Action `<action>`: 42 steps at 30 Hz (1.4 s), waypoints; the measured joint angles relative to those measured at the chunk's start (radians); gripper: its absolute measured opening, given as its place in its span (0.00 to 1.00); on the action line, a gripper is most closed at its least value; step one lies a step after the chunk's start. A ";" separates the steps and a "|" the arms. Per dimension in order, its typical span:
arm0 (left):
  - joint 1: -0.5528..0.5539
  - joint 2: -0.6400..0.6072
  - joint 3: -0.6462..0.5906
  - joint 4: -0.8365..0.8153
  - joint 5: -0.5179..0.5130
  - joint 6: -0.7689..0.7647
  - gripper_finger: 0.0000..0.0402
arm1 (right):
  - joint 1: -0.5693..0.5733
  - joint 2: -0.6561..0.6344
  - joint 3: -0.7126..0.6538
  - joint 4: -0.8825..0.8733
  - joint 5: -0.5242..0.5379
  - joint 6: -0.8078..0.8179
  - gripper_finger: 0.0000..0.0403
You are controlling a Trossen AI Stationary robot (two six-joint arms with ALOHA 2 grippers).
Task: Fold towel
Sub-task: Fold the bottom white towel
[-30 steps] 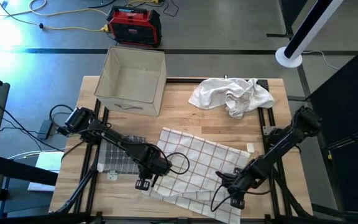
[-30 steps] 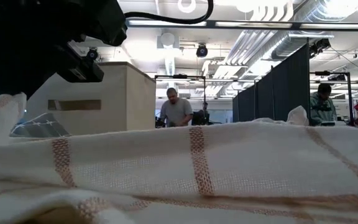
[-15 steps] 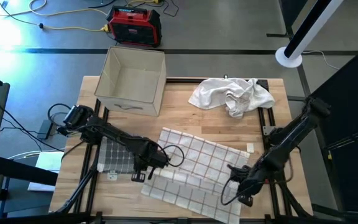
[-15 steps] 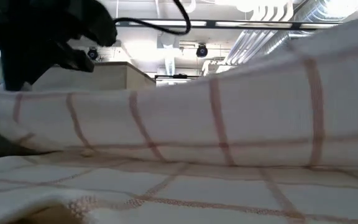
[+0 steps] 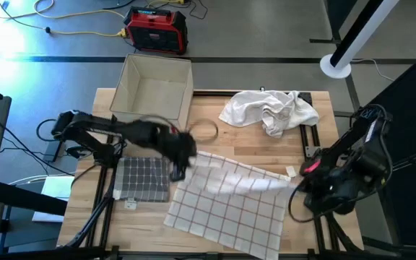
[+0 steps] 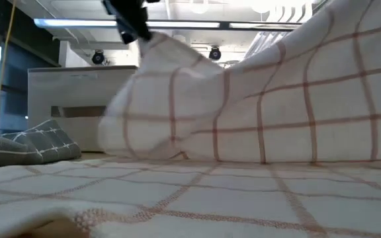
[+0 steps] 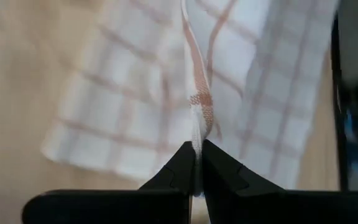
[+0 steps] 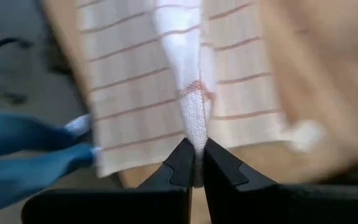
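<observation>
Above the table (image 5: pixel 208 119), left gripper (image 7: pixel 198 163) and right gripper (image 8: pixel 195 163) each pinch a checked towel (image 5: pixel 230 198) corner.

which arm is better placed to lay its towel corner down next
Left, probably: the left gripper holds its checked towel corner over the table, while the right gripper has its corner over it too, but nearer the edge.

No legible text, label or number anywhere.
</observation>
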 joint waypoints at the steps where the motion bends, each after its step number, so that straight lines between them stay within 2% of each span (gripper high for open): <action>1: 0.031 -0.018 0.000 0.020 -0.024 0.021 0.02 | -0.003 -0.007 0.002 0.003 0.004 -0.011 0.02; 6: 0.194 -0.086 0.000 0.136 -0.121 0.129 0.02 | -0.041 -0.052 -0.052 0.010 0.033 -0.088 0.02; 13: 0.349 -0.099 0.000 0.214 -0.044 0.191 0.02 | -0.075 -0.055 -0.128 0.006 0.079 -0.139 0.02; 18: 0.382 -0.099 0.000 0.214 0.037 0.226 0.02 | -0.089 -0.120 -0.109 0.009 0.093 -0.206 0.02; 25: 0.405 -0.099 0.000 0.245 0.139 0.318 0.02 | -0.092 -0.326 -0.102 0.006 0.172 -0.235 0.02; 32: 0.452 -0.099 0.000 0.268 0.144 0.366 0.02 | -0.099 -0.479 -0.103 0.006 0.315 -0.333 0.02; 35: 0.484 -0.099 0.000 0.269 0.144 0.364 0.02 | -0.121 -0.514 -0.103 0.007 0.298 -0.407 0.02; 39: 0.518 -0.099 0.000 0.269 0.144 0.364 0.02 | -0.156 -0.547 -0.104 0.007 0.216 -0.517 0.02; 42: 0.535 -0.099 0.000 0.267 0.164 0.396 0.02 | -0.189 -0.559 -0.104 0.007 0.212 -0.614 0.02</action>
